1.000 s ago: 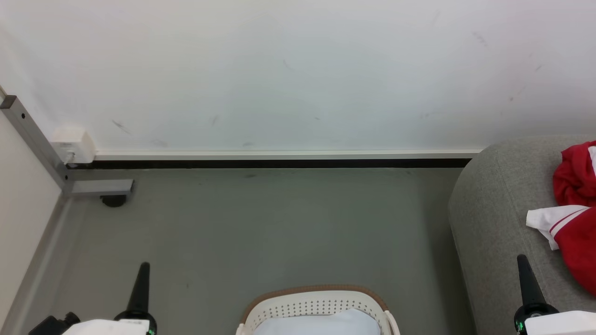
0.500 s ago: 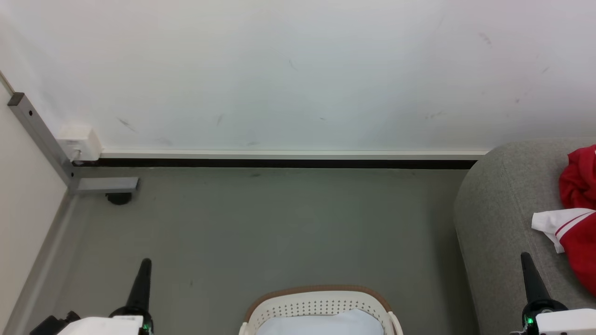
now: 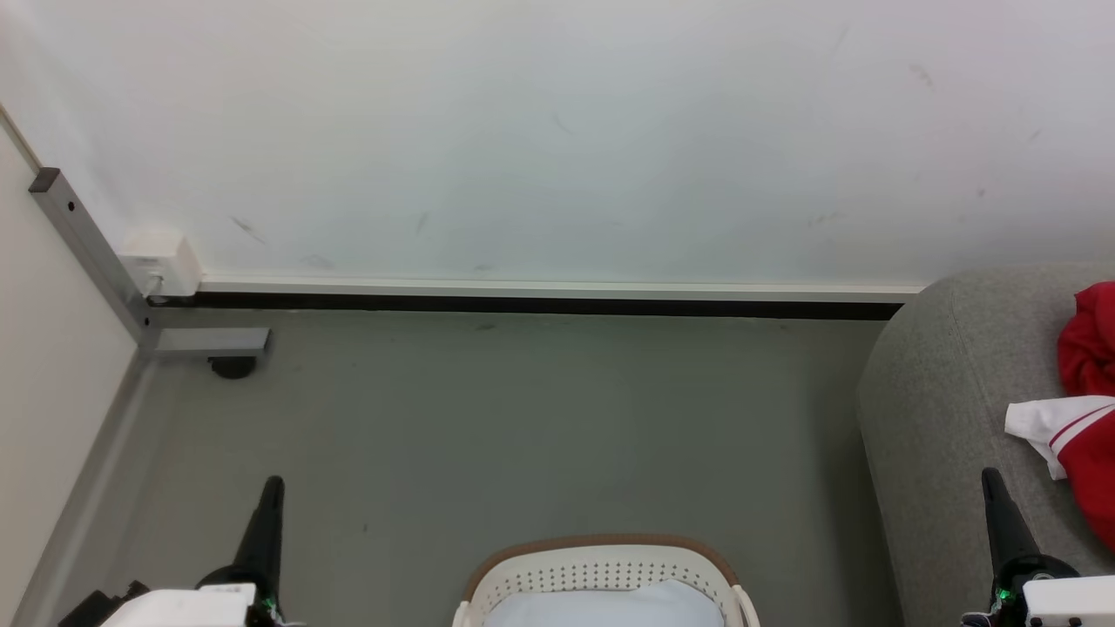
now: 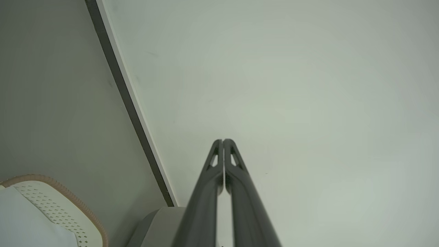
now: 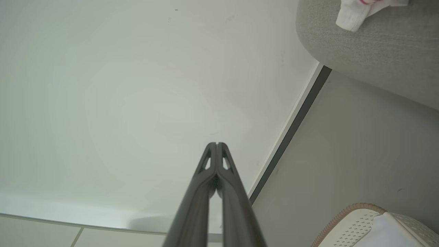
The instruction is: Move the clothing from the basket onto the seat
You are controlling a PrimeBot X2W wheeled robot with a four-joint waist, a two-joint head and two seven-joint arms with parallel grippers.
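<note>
Clothing point(image 3: 1089, 444) in red and white lies crumpled on the big grey seat point(image 3: 941, 409) at the right. A white part of it pokes toward the seat's round edge. The seat looks soft and woven.

The white plastic basket point(image 3: 601, 557) has lots of little holes and a brown rim. It stands on the smooth grey floor point(image 3: 523, 418) low in the middle, near the seat but apart from it. A pale, soft cloth point(image 3: 610, 608) lies inside it.

A grey metal bar point(image 3: 87, 248) and a small white box point(image 3: 161, 261) sit in the left corner by the white wall point(image 3: 557, 131).

The left pincer point(image 3: 273, 484) hangs left of the basket. Its 2 dark, pointed fingers are pressed together and hold nothing. The right pincer point(image 3: 990, 475) shows against the seat, near the clothing but not touching it. It is closed tight and empty too.
</note>
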